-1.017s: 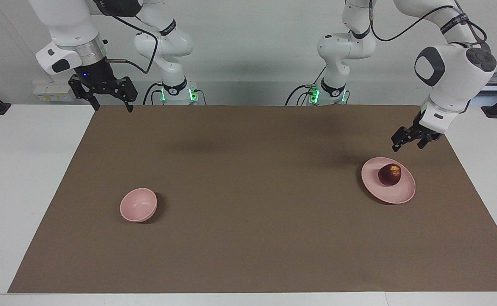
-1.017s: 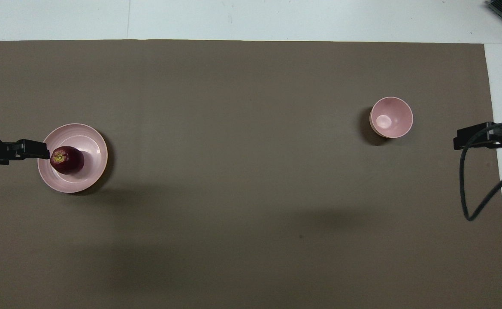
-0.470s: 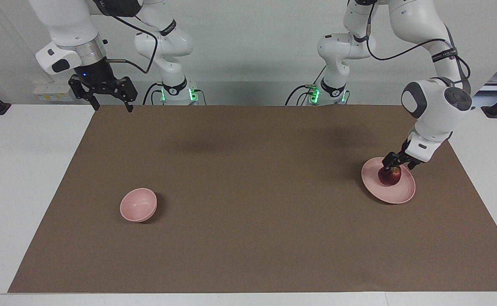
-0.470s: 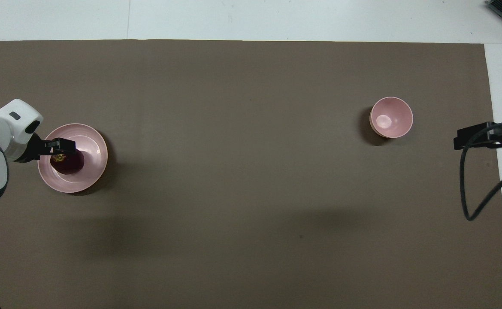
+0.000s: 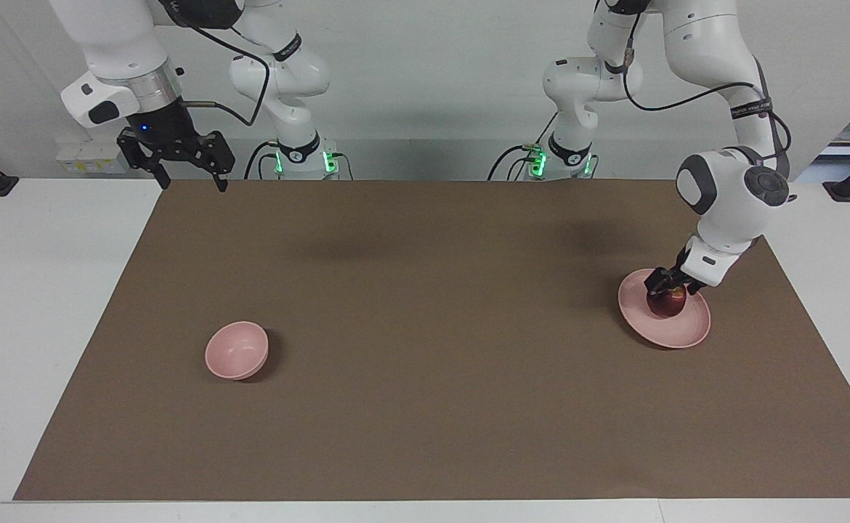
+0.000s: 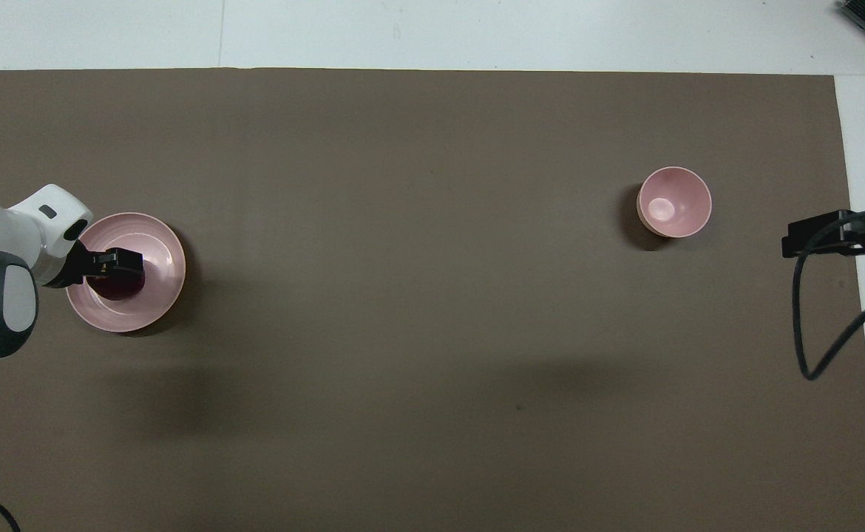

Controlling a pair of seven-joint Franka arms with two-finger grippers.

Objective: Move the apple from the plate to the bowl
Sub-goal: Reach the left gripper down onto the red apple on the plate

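Note:
The dark red apple [image 5: 671, 304] lies on the pale pink plate [image 5: 689, 335] toward the left arm's end of the table. My left gripper [image 5: 668, 285] is down on the apple and has its open fingers on either side of it. In the overhead view the left gripper [image 6: 117, 264] covers most of the apple [image 6: 119, 290] on the plate [image 6: 160, 295]. The small pink bowl [image 5: 236, 351] stands empty toward the right arm's end; it also shows in the overhead view [image 6: 674, 202]. My right gripper [image 5: 188, 179] waits open and empty, raised over the mat's edge [image 6: 789, 238].
A brown mat [image 5: 425, 327] covers most of the white table. A black cable [image 6: 802, 347] hangs from the right arm over the mat's end. Wide bare mat lies between plate and bowl.
My left gripper has come down from above the plate's rim onto the apple. The apple, plate, bowl and right arm have not moved.

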